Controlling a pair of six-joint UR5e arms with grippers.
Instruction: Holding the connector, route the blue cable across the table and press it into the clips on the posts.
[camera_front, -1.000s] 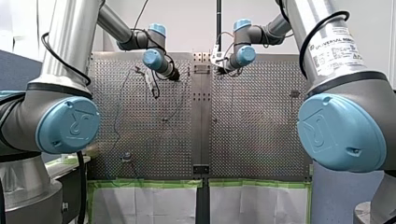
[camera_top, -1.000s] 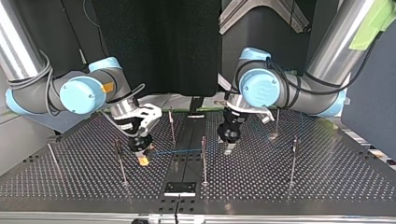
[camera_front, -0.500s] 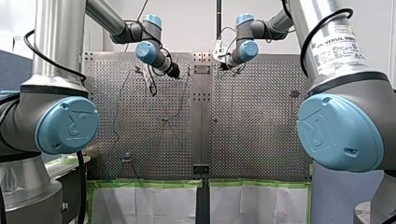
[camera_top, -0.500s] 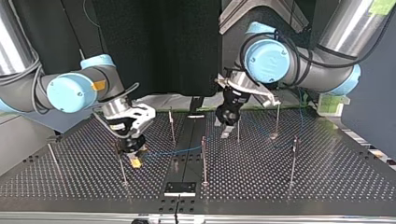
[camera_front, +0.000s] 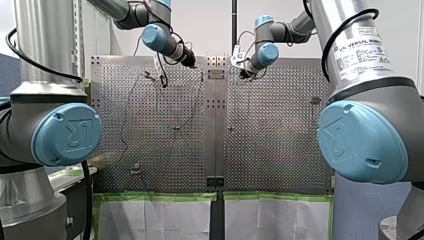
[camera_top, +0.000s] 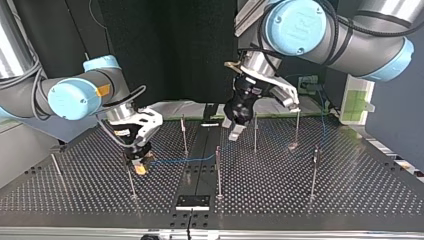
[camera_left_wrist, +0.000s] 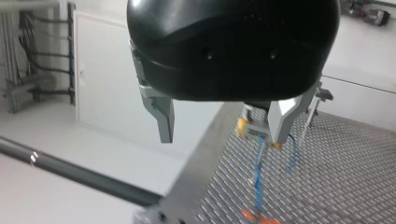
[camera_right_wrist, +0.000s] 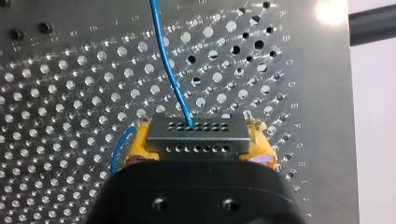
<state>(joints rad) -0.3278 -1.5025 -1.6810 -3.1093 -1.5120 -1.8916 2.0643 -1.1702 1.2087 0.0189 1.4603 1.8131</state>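
In the front view both arms reach to the far end of the table (camera_front: 280, 150). My left gripper (camera_front: 191, 62) hangs above the far edge and my right gripper (camera_front: 243, 74) sits lower, near the middle seam. Their fingers are too small to read here. The blue cable (camera_front: 124, 125) is a thin line well on my left arm's side of both grippers.

In the top view my left gripper (camera_top: 235, 131) hangs clear above the table, and a post (camera_top: 255, 132) stands just beside its fingers. My right gripper (camera_top: 139, 162) is down low, with a second post (camera_top: 130, 180) just beside its fingers. From it the cable (camera_top: 185, 161) runs to a third post (camera_top: 218, 170) that stands between the two grippers.

In the left wrist view the metal fingers (camera_left_wrist: 163, 116) are spread wide with nothing between them. The table's edge passes under them, and the cable (camera_left_wrist: 258, 163) lies ahead, close to one finger.

In the right wrist view the yellow pads (camera_right_wrist: 140, 144) are clamped on the connector (camera_right_wrist: 196, 133). The cable (camera_right_wrist: 170, 70) leaves its top and runs ahead over the table, whose edge lies off to one side of the fingers.
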